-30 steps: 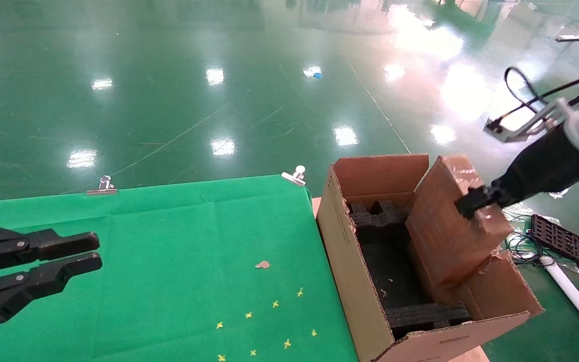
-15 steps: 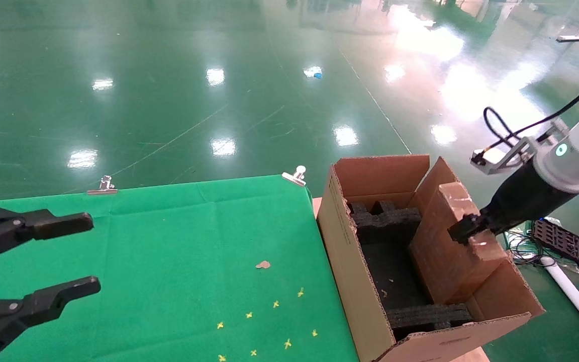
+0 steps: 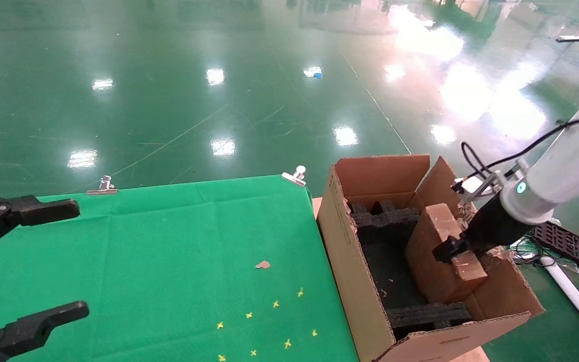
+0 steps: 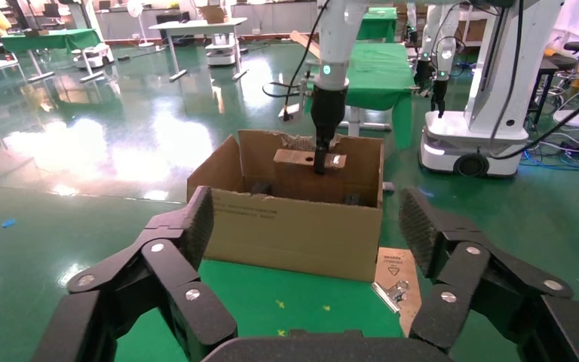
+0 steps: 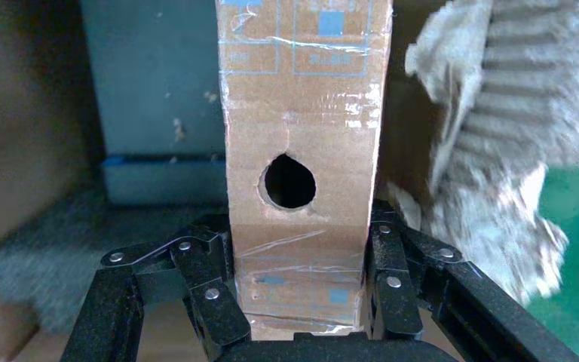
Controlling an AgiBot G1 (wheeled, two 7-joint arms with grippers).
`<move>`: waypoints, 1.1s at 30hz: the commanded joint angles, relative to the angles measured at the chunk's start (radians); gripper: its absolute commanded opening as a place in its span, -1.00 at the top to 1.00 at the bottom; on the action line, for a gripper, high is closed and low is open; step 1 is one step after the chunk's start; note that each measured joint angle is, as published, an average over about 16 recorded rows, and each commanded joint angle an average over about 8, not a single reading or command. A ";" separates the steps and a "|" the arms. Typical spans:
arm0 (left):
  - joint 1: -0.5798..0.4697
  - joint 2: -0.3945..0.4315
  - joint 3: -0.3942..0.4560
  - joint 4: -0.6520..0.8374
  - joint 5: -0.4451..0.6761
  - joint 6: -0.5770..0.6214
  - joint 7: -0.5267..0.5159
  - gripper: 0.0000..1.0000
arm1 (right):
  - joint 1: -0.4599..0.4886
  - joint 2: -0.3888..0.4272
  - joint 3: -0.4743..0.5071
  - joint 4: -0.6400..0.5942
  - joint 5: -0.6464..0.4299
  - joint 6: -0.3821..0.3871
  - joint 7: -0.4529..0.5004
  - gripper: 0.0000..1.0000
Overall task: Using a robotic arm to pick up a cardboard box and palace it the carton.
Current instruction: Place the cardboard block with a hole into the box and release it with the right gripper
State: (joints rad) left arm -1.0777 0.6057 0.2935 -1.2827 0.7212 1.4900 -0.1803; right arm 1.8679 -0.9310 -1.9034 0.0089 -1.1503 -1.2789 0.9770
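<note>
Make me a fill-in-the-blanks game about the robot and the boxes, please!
1. The right gripper is shut on the ____ box.
2. That box is partly down inside the big ____.
3. The left gripper, over the green cloth, is ____.
4. The inserts inside are coloured ____.

Missing words: cardboard; carton; open; black

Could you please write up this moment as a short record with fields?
Right pincer: shut on the cardboard box, holding it partly inside the carton
Box pose: on edge, tilted, along the carton's right side
Carton interior: black foam inserts
Left pincer: open, over the green cloth, holding nothing
Placement: box not yet released
</note>
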 commanded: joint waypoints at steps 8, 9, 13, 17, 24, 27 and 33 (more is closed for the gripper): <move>0.000 0.000 0.001 0.000 0.000 0.000 0.000 -1.00 | -0.104 -0.003 0.031 -0.007 0.045 0.167 -0.005 0.52; 0.000 0.000 0.001 0.000 0.000 0.000 0.000 -1.00 | -0.108 -0.002 0.034 -0.006 0.049 0.174 -0.007 0.27; 0.000 0.000 0.001 0.000 -0.001 0.000 0.000 -1.00 | -0.111 0.005 0.042 -0.002 0.060 0.176 -0.015 -0.73; 0.000 0.000 0.001 0.000 -0.001 0.000 0.001 -1.00 | -0.102 0.008 0.041 0.000 0.059 0.155 -0.020 -1.00; 0.000 -0.001 0.001 0.000 -0.001 -0.001 0.001 -1.00 | -0.088 0.005 0.033 -0.001 0.048 0.112 -0.015 -1.00; 0.000 -0.001 0.002 0.000 -0.001 -0.001 0.001 -1.00 | -0.081 0.002 0.029 -0.003 0.042 0.099 -0.011 -1.00; 0.000 -0.001 0.002 0.000 -0.001 -0.001 0.001 -1.00 | -0.067 -0.006 0.021 -0.007 0.031 0.080 -0.004 -1.00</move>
State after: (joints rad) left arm -1.0782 0.6049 0.2954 -1.2827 0.7199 1.4892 -0.1793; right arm 1.8016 -0.9371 -1.8817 0.0028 -1.1188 -1.1981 0.9731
